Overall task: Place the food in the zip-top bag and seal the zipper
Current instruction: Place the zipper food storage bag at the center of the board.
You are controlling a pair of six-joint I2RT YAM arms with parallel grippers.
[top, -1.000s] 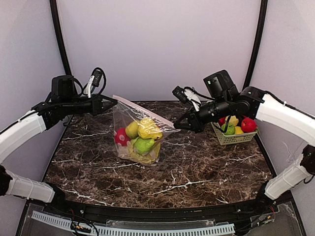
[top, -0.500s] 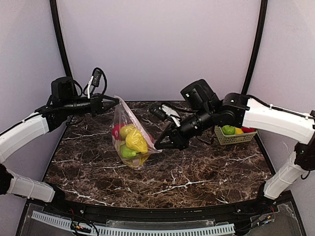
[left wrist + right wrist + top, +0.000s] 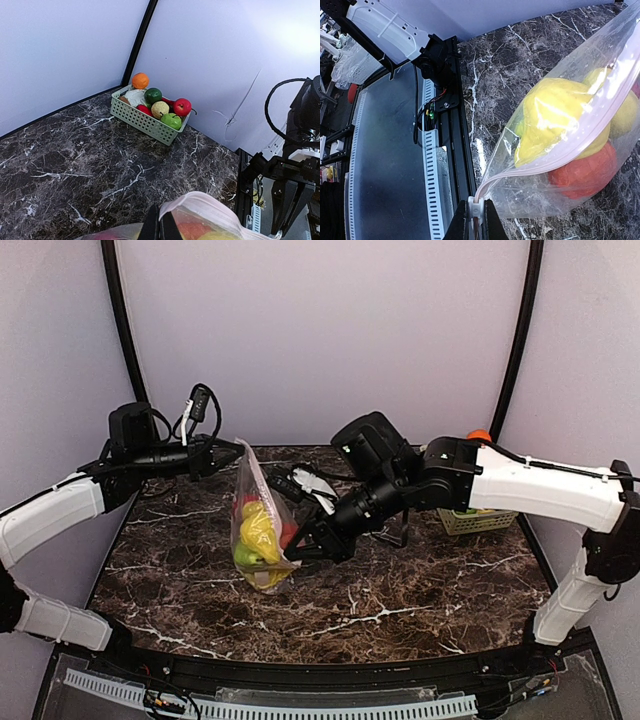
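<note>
The zip-top bag (image 3: pixel 258 540) hangs above the table, filled with food: a yellow piece (image 3: pixel 555 117), a red one (image 3: pixel 585 172) and a green one (image 3: pixel 245 554). My left gripper (image 3: pixel 236 447) is shut on the bag's upper corner, and in the left wrist view its fingers (image 3: pixel 150 229) pinch the pink edge of the bag (image 3: pixel 205 212). My right gripper (image 3: pixel 300 552) is shut on the white slider tab (image 3: pixel 476 206) at the lower end of the zipper (image 3: pixel 545 162). The pink zipper (image 3: pixel 262 485) slopes from the left gripper down to the right one.
A pale green mesh basket (image 3: pixel 142 120) with more food, including an orange (image 3: pixel 140 80) and a red apple (image 3: pixel 182 106), stands at the back right. From above, my right arm mostly covers the basket (image 3: pixel 470 522). The table's front rail (image 3: pixel 437 150) lies well away from my right gripper.
My right gripper has travelled left and toward the table's front with the slider. The bag has swung from a wide spread to a narrow hanging fold.
</note>
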